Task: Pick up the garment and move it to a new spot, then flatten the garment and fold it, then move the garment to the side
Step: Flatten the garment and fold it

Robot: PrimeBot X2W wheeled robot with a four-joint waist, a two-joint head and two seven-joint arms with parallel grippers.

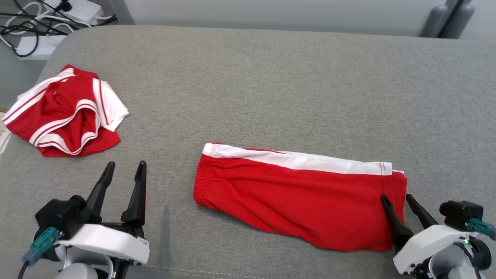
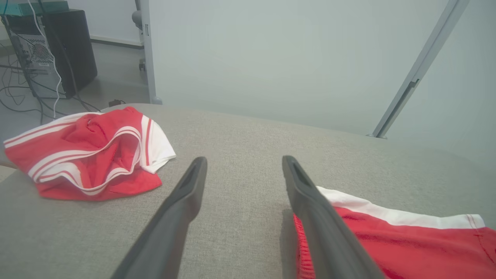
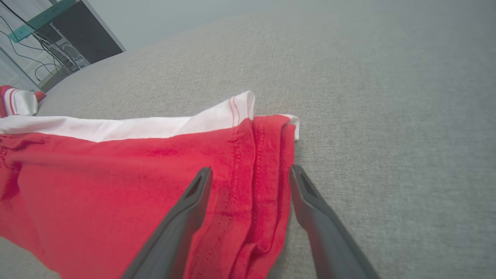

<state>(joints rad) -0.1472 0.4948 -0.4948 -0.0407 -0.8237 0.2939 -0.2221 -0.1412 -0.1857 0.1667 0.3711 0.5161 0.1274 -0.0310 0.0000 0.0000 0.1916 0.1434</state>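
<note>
The garment [image 1: 294, 197], a pair of soft red knit shorts with a broad white side band, lies flat and folded lengthwise into a long, roughly rectangular shape at the centre right of the head view. Its cloth is matte with shallow creases. The gathered, ribbed elastic waistband forms the left end, and the stitched leg hems, stacked in layers, form the right end. The long axis runs left to right across the frame, dipping slightly toward the right, with the white band along the upper edge. It rests on a desk [image 1: 271, 89] with rounded corners, covered in grey woven cloth with a fine, even grain. A second pair of red-and-white striped shorts [image 1: 64, 112] sits in a crumpled heap at the upper left, well apart from the folded pair. Beyond the desk stand a plain pale grey wall [image 2: 271, 58] and a slanted grey metal post [image 2: 422, 66]. A white power strip [image 1: 81, 9] with dark cables lies on the floor at the upper left, and a dark computer tower [image 2: 73, 50] stands nearby. The left end effector [image 1: 126, 164], at the lower left, has its long dark fingers spread apart over bare desk, just left of the waistband. The right end effector [image 1: 396, 197], at the lower right, is also spread, one finger over the red hem and the other just past it; contact cannot be told.
</note>
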